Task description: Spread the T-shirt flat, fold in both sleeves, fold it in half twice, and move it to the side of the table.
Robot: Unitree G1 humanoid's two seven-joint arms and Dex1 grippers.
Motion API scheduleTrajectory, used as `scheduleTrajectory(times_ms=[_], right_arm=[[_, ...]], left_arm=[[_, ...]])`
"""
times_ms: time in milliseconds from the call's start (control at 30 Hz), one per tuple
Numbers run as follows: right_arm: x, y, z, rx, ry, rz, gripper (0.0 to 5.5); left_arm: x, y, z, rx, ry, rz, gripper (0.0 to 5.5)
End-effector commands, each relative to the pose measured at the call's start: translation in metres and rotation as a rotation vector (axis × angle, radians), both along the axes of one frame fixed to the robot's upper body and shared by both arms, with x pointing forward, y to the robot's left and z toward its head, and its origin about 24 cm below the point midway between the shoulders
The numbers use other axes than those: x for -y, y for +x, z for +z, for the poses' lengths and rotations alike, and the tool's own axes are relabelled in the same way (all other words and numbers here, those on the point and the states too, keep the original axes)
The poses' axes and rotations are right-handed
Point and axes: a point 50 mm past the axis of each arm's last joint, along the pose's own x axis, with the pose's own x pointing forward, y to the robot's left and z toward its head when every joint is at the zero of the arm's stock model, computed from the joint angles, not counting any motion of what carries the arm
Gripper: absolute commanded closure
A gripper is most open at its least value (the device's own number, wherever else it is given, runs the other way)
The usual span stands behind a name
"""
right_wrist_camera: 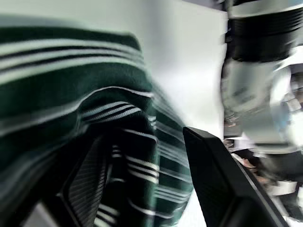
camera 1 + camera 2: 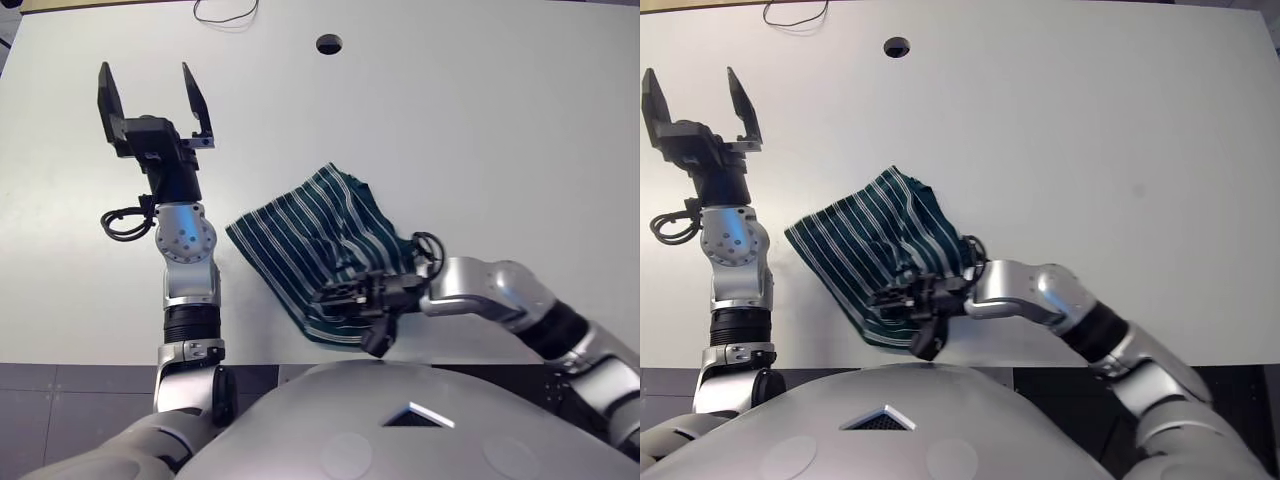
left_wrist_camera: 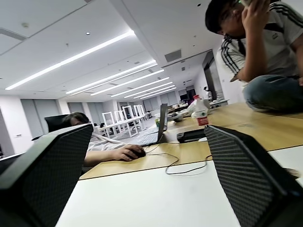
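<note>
The T-shirt point(image 2: 305, 235), dark green with thin white stripes, lies loosely spread and rumpled near the front edge of the white table point(image 2: 500, 150). My right gripper point(image 2: 356, 312) lies low over the shirt's near corner and is partly open around a bunched fold of the T-shirt point(image 1: 94, 109). One black finger point(image 1: 218, 184) shows beside the cloth, and the other finger point(image 1: 87, 182) sits partly under it. My left gripper point(image 2: 155, 95) is held up over the table's left side, well apart from the shirt. It is open, with nothing between its fingers point(image 3: 251, 184).
A round hole point(image 2: 328, 44) and a thin cable point(image 2: 225, 12) sit near the table's far edge. A black cable loop point(image 2: 125, 222) hangs beside my left forearm. Bare tabletop stretches to the right of the shirt and behind it.
</note>
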Motion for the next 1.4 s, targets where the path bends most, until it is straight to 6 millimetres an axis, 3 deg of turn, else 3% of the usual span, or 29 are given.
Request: scheduleTrajectory(times_ms=[33, 167, 233, 300, 400, 433, 500, 567, 700, 900, 1033, 1167, 1233, 1400], right_arm=[[0.008, 0.021, 0.016, 0.045, 0.055, -0.106, 2.80], [0.035, 0.005, 0.043, -0.032, 0.075, -0.068, 2.80], [0.040, 0.008, 0.063, -0.064, 0.135, -0.065, 2.80], [0.040, 0.025, 0.082, -0.067, 0.212, -0.110, 2.80], [0.042, 0.063, 0.089, -0.045, 0.249, -0.232, 2.80], [0.040, 0.078, 0.085, -0.036, 0.251, -0.284, 2.80], [0.034, 0.113, 0.059, -0.008, 0.210, -0.425, 2.80], [0.031, 0.132, 0.033, 0.020, 0.149, -0.503, 2.80], [0.021, 0.129, -0.022, -0.011, 0.031, -0.508, 2.80], [0.024, 0.123, -0.057, -0.024, -0.082, -0.487, 2.80], [0.064, 0.157, -0.060, 0.054, -0.164, -0.716, 2.80], [0.117, 0.185, -0.047, 0.133, -0.202, -0.970, 2.80], [0.120, 0.192, -0.040, 0.144, -0.166, -1.012, 2.80], [0.099, 0.193, -0.033, 0.151, -0.022, -0.982, 2.80]], left_arm=[[-0.002, 0.007, 0.004, 0.002, 0.018, -0.001, 1.13], [-0.001, 0.008, 0.004, 0.005, 0.018, -0.003, 1.13], [0.001, 0.009, 0.004, 0.007, 0.020, -0.007, 1.13], [0.000, 0.012, 0.005, 0.014, 0.014, 0.001, 1.13], [0.004, 0.015, 0.004, 0.014, 0.011, -0.011, 1.13], [0.006, 0.015, 0.003, 0.011, 0.009, -0.016, 1.13], [0.009, 0.016, 0.000, 0.003, 0.004, -0.023, 1.13], [0.011, 0.016, -0.002, 0.000, -0.003, -0.024, 1.13], [0.010, 0.016, -0.002, 0.005, -0.009, -0.017, 1.13], [0.007, 0.017, 0.001, 0.014, -0.002, -0.009, 1.13], [0.007, 0.018, 0.004, 0.020, 0.003, -0.008, 1.13], [0.006, 0.019, 0.003, 0.018, 0.007, -0.005, 1.13], [0.008, 0.019, 0.002, 0.013, 0.012, -0.013, 1.13], [0.013, 0.022, -0.001, -0.011, 0.045, -0.060, 1.13]])
